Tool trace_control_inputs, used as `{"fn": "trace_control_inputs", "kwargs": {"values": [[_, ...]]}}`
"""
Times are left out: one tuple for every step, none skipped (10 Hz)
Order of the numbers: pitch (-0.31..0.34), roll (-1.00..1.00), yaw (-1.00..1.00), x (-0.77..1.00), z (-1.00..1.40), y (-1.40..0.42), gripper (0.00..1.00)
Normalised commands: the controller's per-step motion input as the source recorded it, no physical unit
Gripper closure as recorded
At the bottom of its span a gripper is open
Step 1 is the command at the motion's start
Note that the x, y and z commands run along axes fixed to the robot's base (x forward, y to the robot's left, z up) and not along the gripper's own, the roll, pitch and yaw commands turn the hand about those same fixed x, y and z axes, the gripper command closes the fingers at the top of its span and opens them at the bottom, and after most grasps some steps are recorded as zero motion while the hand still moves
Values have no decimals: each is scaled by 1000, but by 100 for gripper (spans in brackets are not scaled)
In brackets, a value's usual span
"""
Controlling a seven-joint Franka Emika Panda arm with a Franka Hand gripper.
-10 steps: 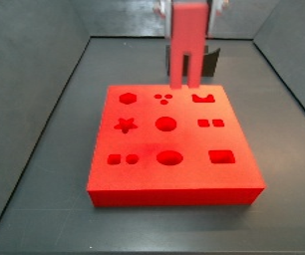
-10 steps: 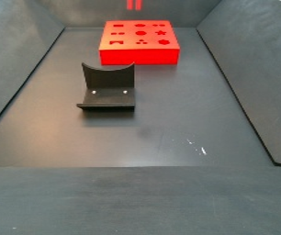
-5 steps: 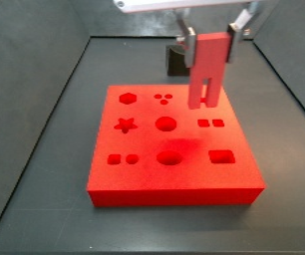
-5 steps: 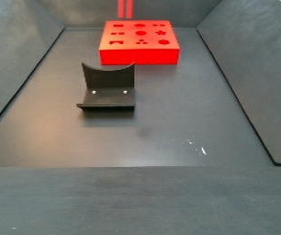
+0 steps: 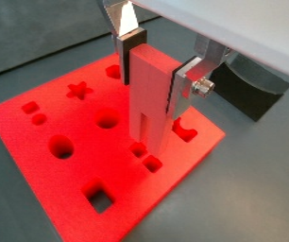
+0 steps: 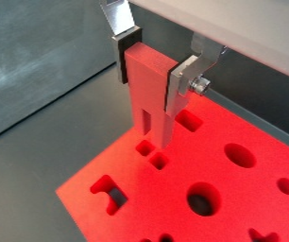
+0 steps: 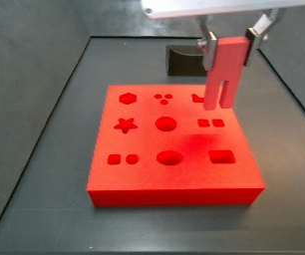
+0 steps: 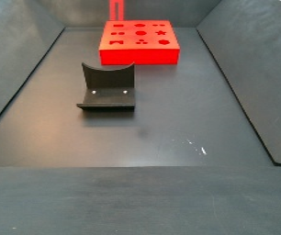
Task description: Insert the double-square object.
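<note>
My gripper is shut on the double-square object, a narrow flat red peg held upright with its two prongs pointing down. In both wrist views the prongs hang just above the pair of square holes near the edge of the big red block. In a side view the peg hangs over the block's right side, its prongs just above the two square holes. In the far side view only the peg shows above the block; the gripper is out of frame there.
The dark grey holder stands on the floor away from the block, and also shows behind it and in a wrist view. Grey walls enclose the dark floor. The block has several other shaped holes.
The gripper has carried the peg to the right across the block and lower, from above the back holes to above the pair of square holes.
</note>
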Motion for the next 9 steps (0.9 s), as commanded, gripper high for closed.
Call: {"fn": "trace_control_inputs", "kwargs": {"values": [[131,176,0,120,-234,0,100],[94,203,0,46,-369,0,100],[124,219,-11,0,-423,-29,100],[69,127,-109,-80,-409,-54,100],[50,83,-126,-123,-360,0,100],[21,34,-151,-174,-283,-29,100],[4,0,-106,-57,-169,-66,100],[23,0,-3,0,-51,-103,100],[1,0,0,180,-66,-149,100]]}}
